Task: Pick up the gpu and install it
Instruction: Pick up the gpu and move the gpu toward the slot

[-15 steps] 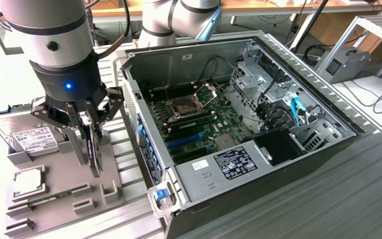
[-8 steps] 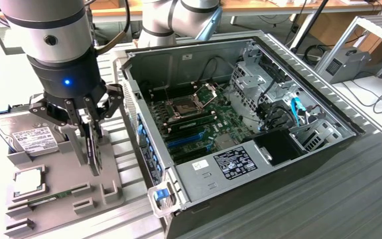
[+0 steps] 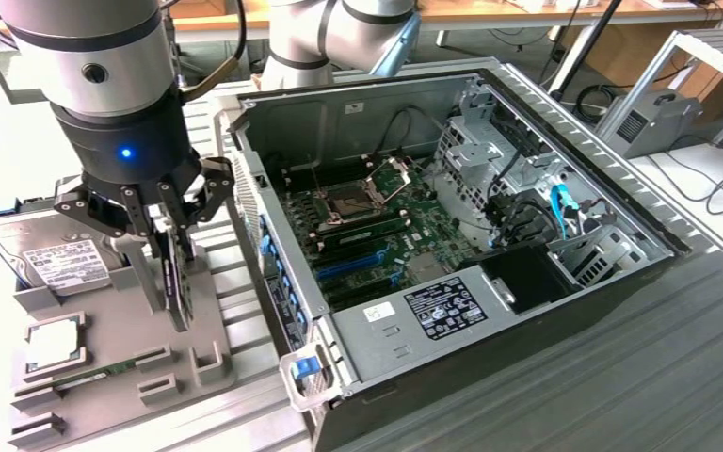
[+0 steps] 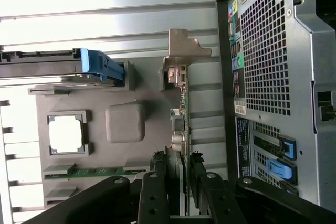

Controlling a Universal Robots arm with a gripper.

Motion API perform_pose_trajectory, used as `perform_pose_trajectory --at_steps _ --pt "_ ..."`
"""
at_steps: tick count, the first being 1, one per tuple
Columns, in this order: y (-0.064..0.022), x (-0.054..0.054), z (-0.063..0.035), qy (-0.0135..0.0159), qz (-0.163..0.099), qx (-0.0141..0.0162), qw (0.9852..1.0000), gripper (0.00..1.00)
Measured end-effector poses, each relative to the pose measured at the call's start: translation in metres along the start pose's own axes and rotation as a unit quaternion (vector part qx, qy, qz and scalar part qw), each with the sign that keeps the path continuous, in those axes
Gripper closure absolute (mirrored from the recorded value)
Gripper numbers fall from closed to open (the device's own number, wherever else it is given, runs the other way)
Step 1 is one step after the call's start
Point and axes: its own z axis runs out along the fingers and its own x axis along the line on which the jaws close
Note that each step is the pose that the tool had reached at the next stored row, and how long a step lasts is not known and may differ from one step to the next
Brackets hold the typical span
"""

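Over at the gray parts tray (image 4: pixel 152 94), I had the gripper (image 4: pixel 180 166) pinching the gpu (image 4: pixel 180 121) edge-on and figured a slow, dead-straight lift was safest.

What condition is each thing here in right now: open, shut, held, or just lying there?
tool, shut on the gpu.
gpu, upright on edge, gripped, outside the computer case.
computer case, lying on its side, open.
hard drive, upright on edge in the grey holder, untouched.
memory strip, lying in its holder slot.
processor chip, seated in its holder recess.
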Motion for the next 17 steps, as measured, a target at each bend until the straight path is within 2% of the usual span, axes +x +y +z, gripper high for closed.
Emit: perform_pose_trajectory --at_steps 17 --pt "0.0002 -0.0001 -0.0048 0.0000 0.000 0.0000 1.0000 0.71"
